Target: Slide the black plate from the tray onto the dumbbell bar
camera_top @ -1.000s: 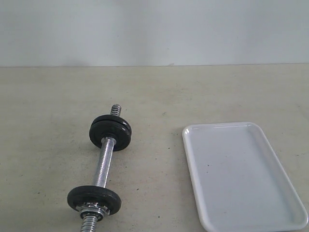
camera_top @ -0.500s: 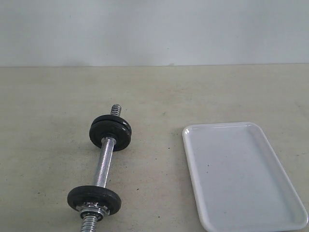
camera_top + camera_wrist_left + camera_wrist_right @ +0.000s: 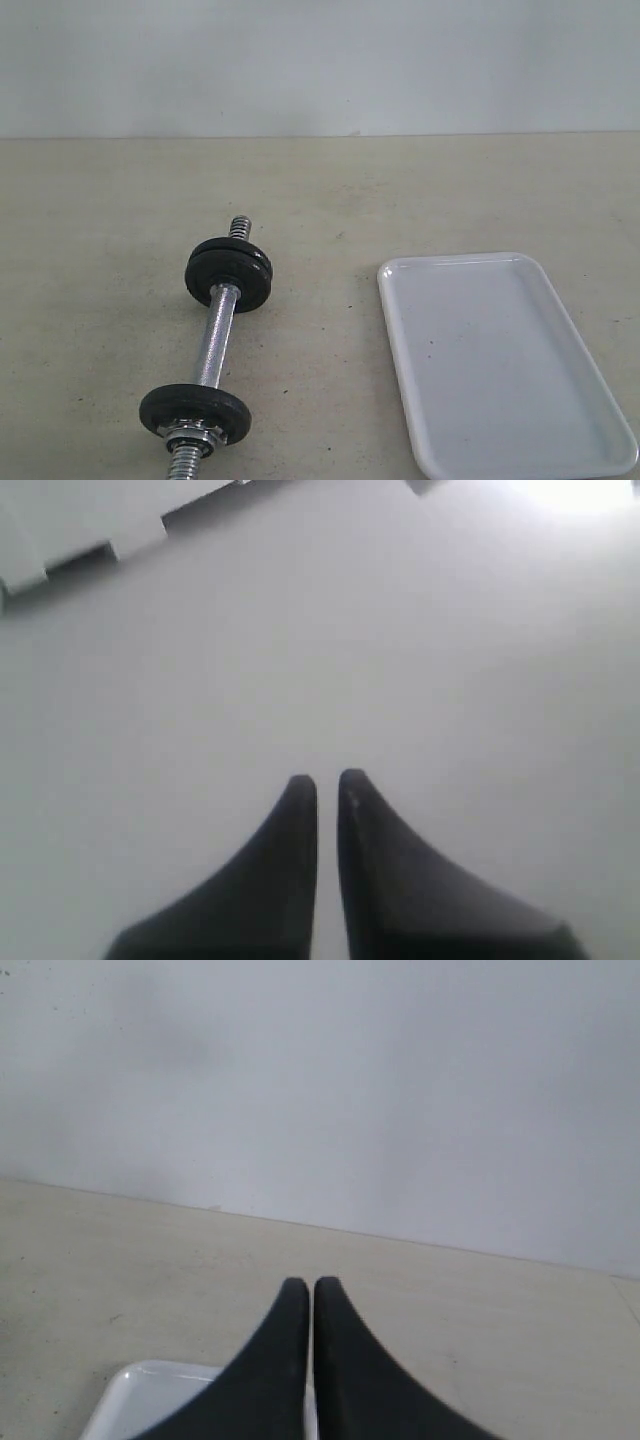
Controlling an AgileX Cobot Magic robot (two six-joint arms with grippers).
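Note:
The white tray (image 3: 500, 360) lies on the table at the right in the exterior view, with no disc showing on it. At the left lies the chrome dumbbell bar (image 3: 213, 340). Two black plates (image 3: 228, 272) sit side by side at its far end. A third black plate (image 3: 195, 412) sits at the near end, against a chrome collar. Neither gripper shows in the exterior view. My left gripper (image 3: 327, 778) is shut on nothing and faces a plain white surface. My right gripper (image 3: 310, 1282) is shut on nothing, held high and pointing toward the wall.
The beige tabletop (image 3: 400, 190) runs back to a white wall (image 3: 320, 60). In the left wrist view, pale stepped shapes (image 3: 80, 530) sit at one edge, too blurred to name.

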